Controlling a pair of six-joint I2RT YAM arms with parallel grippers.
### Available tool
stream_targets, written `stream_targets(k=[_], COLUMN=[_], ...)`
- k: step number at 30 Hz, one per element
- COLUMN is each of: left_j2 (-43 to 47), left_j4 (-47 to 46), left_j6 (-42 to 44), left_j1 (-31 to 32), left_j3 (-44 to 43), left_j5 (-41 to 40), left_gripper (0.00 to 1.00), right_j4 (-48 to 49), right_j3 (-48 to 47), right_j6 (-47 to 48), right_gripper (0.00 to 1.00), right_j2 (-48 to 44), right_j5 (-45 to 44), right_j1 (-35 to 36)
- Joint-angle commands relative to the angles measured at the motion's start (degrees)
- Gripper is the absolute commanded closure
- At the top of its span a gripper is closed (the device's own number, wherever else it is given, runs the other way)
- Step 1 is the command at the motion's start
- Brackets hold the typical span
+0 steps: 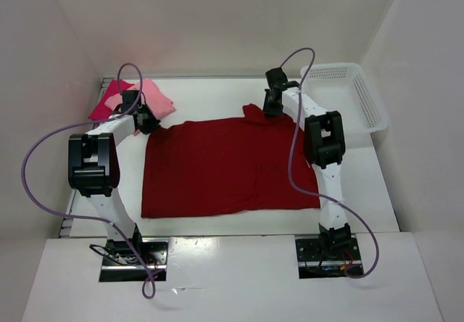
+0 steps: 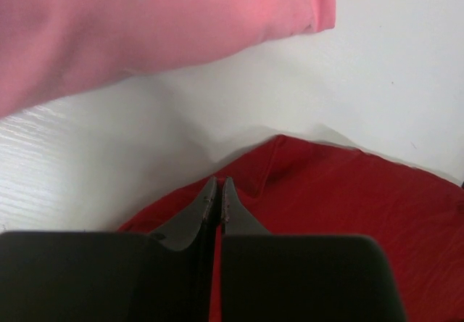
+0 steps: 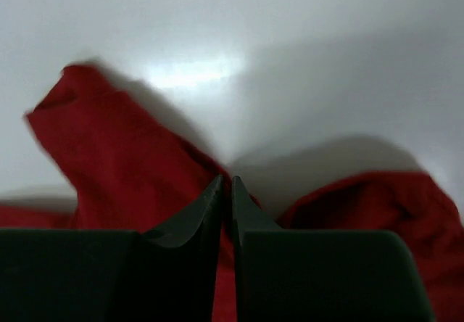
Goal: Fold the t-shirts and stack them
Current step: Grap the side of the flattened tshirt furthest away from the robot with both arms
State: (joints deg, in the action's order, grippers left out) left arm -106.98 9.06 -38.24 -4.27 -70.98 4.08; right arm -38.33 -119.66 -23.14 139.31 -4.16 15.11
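Note:
The large dark red t-shirt (image 1: 225,166) lies spread flat in the middle of the table. My left gripper (image 1: 145,122) is shut on its far left corner; the left wrist view shows red cloth (image 2: 341,191) pinched between the closed jaws (image 2: 219,186). My right gripper (image 1: 272,104) is shut on the far right edge, where the cloth bunches up (image 3: 109,148) around the closed jaws (image 3: 225,184). The light pink t-shirt (image 1: 156,101) lies folded at the back left on the crimson-pink t-shirt (image 1: 107,104). The light pink one also shows just beyond the left gripper in the left wrist view (image 2: 145,25).
A white plastic mesh basket (image 1: 355,101) stands at the back right corner. White walls enclose the table on the left, back and right. Purple cables loop from both arms.

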Motion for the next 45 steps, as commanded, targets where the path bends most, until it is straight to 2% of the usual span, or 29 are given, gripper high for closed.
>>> stream_targets(k=[1,9,12,16,18,20,21,24,26,27,31,34,42,45], left_j2=[3.0,3.0,3.5,4.6,5.1,5.1,5.1,5.1,5.1,5.1,5.1,4.6,3.4,3.4], left_j4=[-1.9,-3.0,-3.0,-3.0,-3.0,-3.5,-3.5,-3.5,-3.5,-3.5,-3.0,-3.0,-3.0,-3.0], left_j6=[-1.3,-1.8,-1.8,-1.8,-1.8,-1.8,-2.4,-2.9,-2.9,-2.9,-2.4,-2.4,-2.4,-2.9], left_j1=[-0.1,-0.1,-0.1,-0.1,-0.1,-0.1,-0.1,-0.1,-0.1,-0.1,-0.1,-0.1,-0.1,-0.1], left_j3=[0.6,2.3,2.9,3.4,4.0,4.0,4.0,4.0,4.0,3.5,3.5,3.0,1.8,1.8], left_j5=[2.1,2.6,3.2,3.2,3.2,3.2,3.2,3.7,3.7,3.7,3.7,3.7,4.8,4.8], left_gripper=[0.98,0.98,0.98,0.98,0.98,0.98,0.98,0.98,0.98,0.98,0.98,0.98,0.98,0.98], right_j4=[4.4,10.6,10.6,8.4,6.9,6.9,6.9,5.8,5.0,5.0,1.2,-1.9,-1.4,-0.6], right_j3=[9.3,33.7,38.8,39.6,36.0,32.2,30.5,21.4,16.5,15.3,5.2,0.5,2.3,0.9], right_j6=[-0.6,-2.8,-4.3,-3.3,-1.6,-1.0,-0.9,-0.4,-0.4,-0.9,-0.3,-0.3,-0.3,0.4], right_gripper=[0.86,0.72,0.67,0.61,0.58,0.60,0.74,0.92,0.92,0.90,0.67,0.58,0.54,0.53], right_j2=[-13.3,-26.8,-30.0,-33.6,-34.1,-34.7,-33.6,-25.5,-20.2,-18.8,-11.5,-6.0,-4.0,-3.4], right_j5=[-0.9,0.9,2.7,4.1,4.1,2.5,2.5,3.5,-0.4,-2.1,-6.0,-7.2,-11.1,-10.0], right_j1=[2.2,8.6,9.8,8.6,6.6,3.9,2.7,-0.8,-1.6,-2.1,-2.6,-2.6,-2.6,-2.6])
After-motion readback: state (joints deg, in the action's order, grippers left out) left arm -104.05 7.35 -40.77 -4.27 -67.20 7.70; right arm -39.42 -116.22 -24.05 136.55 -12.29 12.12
